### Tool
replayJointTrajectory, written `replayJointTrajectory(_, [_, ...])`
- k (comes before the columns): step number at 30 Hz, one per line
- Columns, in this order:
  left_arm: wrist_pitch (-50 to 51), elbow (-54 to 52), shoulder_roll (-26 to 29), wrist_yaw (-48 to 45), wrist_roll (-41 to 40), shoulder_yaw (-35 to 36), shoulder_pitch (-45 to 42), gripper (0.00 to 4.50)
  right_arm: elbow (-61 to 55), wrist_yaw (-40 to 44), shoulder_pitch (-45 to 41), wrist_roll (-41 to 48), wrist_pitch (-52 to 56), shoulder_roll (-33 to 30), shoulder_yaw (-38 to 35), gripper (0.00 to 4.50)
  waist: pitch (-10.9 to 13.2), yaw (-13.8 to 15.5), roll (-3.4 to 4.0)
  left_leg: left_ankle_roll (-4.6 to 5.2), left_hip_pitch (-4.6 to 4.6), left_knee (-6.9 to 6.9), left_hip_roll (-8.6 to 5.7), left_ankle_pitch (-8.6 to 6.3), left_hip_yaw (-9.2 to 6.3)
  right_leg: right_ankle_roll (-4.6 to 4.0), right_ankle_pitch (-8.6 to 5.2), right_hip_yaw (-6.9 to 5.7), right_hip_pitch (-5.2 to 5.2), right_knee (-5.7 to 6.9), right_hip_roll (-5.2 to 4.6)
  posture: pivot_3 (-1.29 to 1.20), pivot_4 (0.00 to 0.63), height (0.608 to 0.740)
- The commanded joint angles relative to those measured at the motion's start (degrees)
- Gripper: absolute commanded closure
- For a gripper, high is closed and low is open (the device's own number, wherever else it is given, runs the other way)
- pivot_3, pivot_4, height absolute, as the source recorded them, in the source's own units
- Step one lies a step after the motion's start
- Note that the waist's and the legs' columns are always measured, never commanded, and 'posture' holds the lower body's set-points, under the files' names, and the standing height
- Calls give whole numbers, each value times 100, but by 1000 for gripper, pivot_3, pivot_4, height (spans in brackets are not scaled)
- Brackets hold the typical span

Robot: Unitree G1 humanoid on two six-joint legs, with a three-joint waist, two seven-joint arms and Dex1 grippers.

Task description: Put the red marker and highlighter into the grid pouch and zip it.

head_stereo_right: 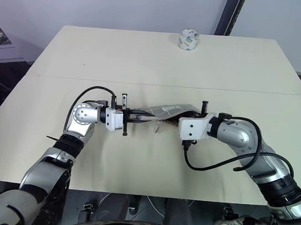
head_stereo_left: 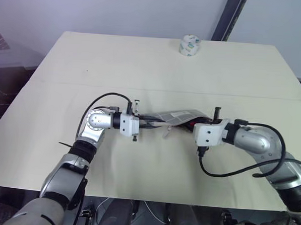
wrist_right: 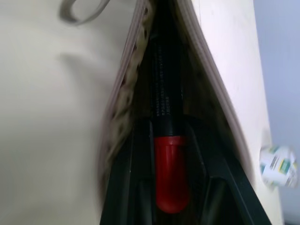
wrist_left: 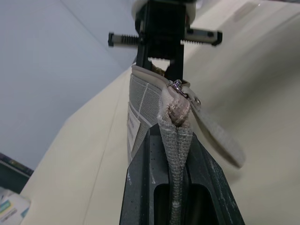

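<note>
Two grippers hold work above the cream bench (head_stereo_left: pixel 143 66): the left gripper (head_stereo_left: pixel 151 123) has jaws pinching the soft, floppy grey grid-lined fabric pouch (head_stereo_left: pixel 178 116) at its zipper end, the best hold, while the right gripper (wrist_right: pixel 171 187) has jaws clamping the light, stiff red-capped black marker (wrist_right: pixel 165 131), partly inside its mouth.

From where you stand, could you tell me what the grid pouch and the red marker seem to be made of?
The grid pouch looks like woven grey fabric: its pinched edge shows a coarse weave. The red marker looks like smooth plastic, with a glossy red end and a printed black barrel.
</note>
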Motion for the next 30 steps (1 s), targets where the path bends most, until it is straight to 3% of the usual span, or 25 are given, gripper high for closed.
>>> replayJointTrajectory(1, [-53, -35, 8, 1, -61, 10, -97, 4500, -122, 171, -18, 361, -82, 103, -212, 3135, 0, 0, 0, 0, 0, -1, 1, 0, 0, 0, 0, 0, 0, 1, 1, 0, 150, 740])
replayJointTrajectory(2, [-39, -40, 15, 7, -69, 22, -88, 4500, -162, 202, 55, 369, -111, 80, -250, 2812, 0, 1, 0, -1, 0, -1, 1, 0, 0, 0, 0, 0, 1, 2, 1, 0, 150, 740])
replayJointTrajectory(5, [-3, -48, 44, 49, -47, 40, -51, 4500, -431, 11, 335, 614, 161, 173, -711, 1185, 0, 9, 0, -1, 0, -2, 0, 0, -1, 0, 0, 0, 0, 2, 1, 0, 150, 740])
replayJointTrajectory(7, [-31, 17, 98, 87, 62, 20, -16, 4500, -980, -17, 606, 1311, 707, 343, -1249, 76, 0, 10, 0, 0, 0, -2, -1, 0, -2, 0, 0, 1, 1, 1, 0, 0, 150, 740])
replayJointTrajectory(12, [-106, 241, 114, 390, 404, -8, 37, 4500, -2691, -277, 1533, 3173, 2562, 842, -2152, 76, -1, 9, 0, -1, -1, -8, 3, 0, -8, -1, 0, 3, -1, 4, 1, 0, 150, 740])
replayJointTrajectory(16, [-229, 624, 21, 1001, 1004, -47, -139, 4500, -3056, -550, 1983, 3989, 3511, 991, -2548, 76, -1, 10, -1, 0, 1, -1, 0, -1, -7, -2, 0, 2, 3, -1, -1, 0, 150, 740])
replayJointTrajectory(18, [-427, 768, -5, 1208, 1300, -137, -261, 4500, -3094, -731, 2364, 4231, 4192, 1004, -2420, 76, -2, 12, -2, 0, 1, 7, 0, -1, -4, -4, 0, 4, 3, -1, -1, 0, 150, 740])
replayJointTrajectory(23, [-743, 1105, -103, 1910, 2065, -347, -558, 4500, -2926, -1207, 3131, 4015, 4329, 1566, -1688, 76, -2, 13, -4, 0, 0, -2, 3, -1, -5, -2, 0, 1, 6, 0, -1, 0, 150, 740])
replayJointTrajectory(27, [-1024, 1155, -56, 2407, 2609, -537, -747, 4500, -2257, -2044, 2544, 4535, 4617, 2975, -1637, 76, -2, -36, -8, 0, 1, -3, 4, -1, 0, -1, 1, 6, 4, 2, 1, 0, 150, 740])
replayJointTrajectory(30, [-1090, 1192, -10, 2658, 2758, -605, -813, 4500, -1905, -2346, 2136, 4717, 4868, 3468, -1680, 76, -3, -32, -6, -2, 5, 0, 5, 1, -1, -4, 3, 8, 1, 6, 7, 0, 150, 740])
